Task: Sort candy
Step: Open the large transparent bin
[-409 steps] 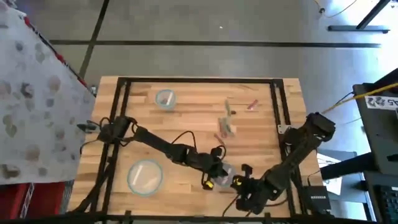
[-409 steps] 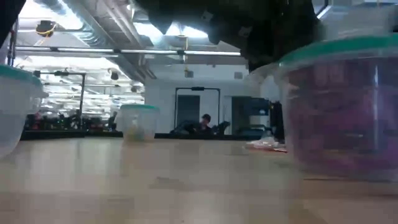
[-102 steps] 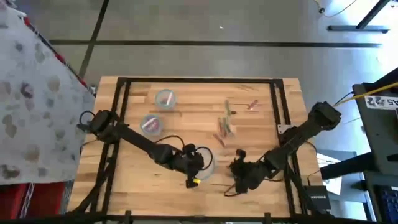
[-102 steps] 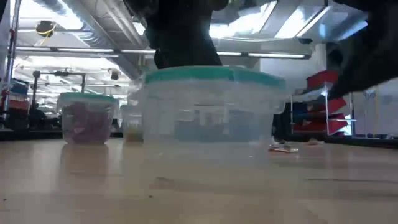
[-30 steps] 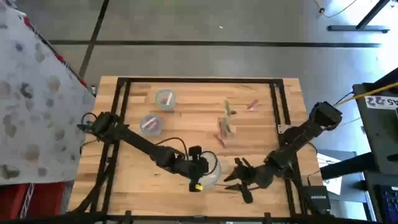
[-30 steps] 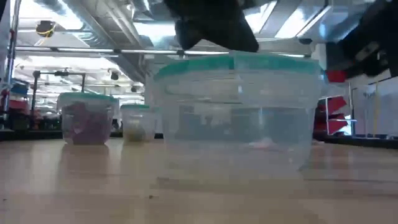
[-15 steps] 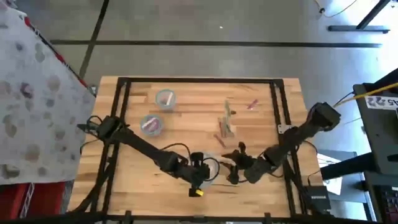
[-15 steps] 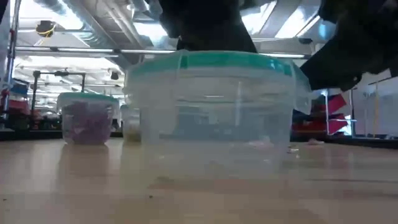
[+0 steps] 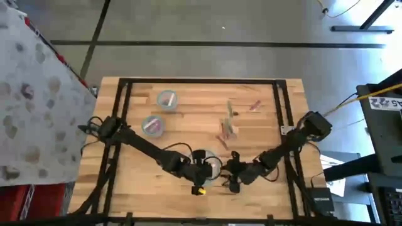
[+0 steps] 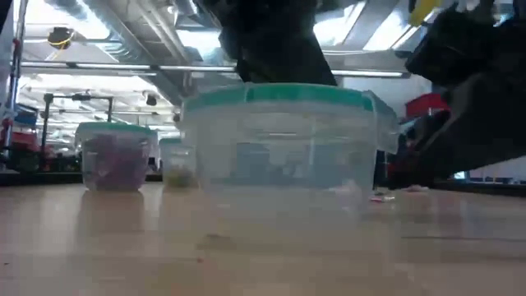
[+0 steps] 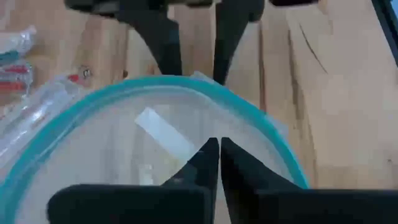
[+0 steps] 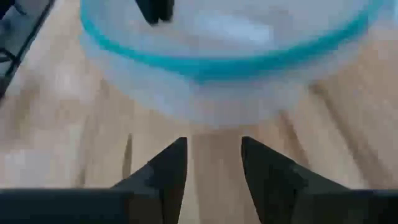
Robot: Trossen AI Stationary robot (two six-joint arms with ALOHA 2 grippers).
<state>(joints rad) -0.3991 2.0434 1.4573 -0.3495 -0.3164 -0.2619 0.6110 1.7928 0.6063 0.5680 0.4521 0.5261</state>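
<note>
Keep the left end effector (image 9: 202,168) together over the clear bowl (image 9: 210,168) – bring the right end effector (image 9: 231,171), fingers apart beside it, slowly; candy (image 9: 227,129) lies beyond the bowl on the desk (image 9: 188,132).

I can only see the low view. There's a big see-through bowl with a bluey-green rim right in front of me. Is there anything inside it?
Observer: No, it looks empty. The left wrist view looks down into the bowl, and a pale strip lies on its lid. I cannot tell if it is candy.
Operator: What's the dark thing on top of the bowl?
Observer: That is the left gripper. Its fingers are shut, with the tips over the inside of the bowl.
Operator: And the dark thing on my right?
Observer: That is the right gripper. It is open and sits beside the bowl, fingers pointing at its wall and holding nothing.
</note>
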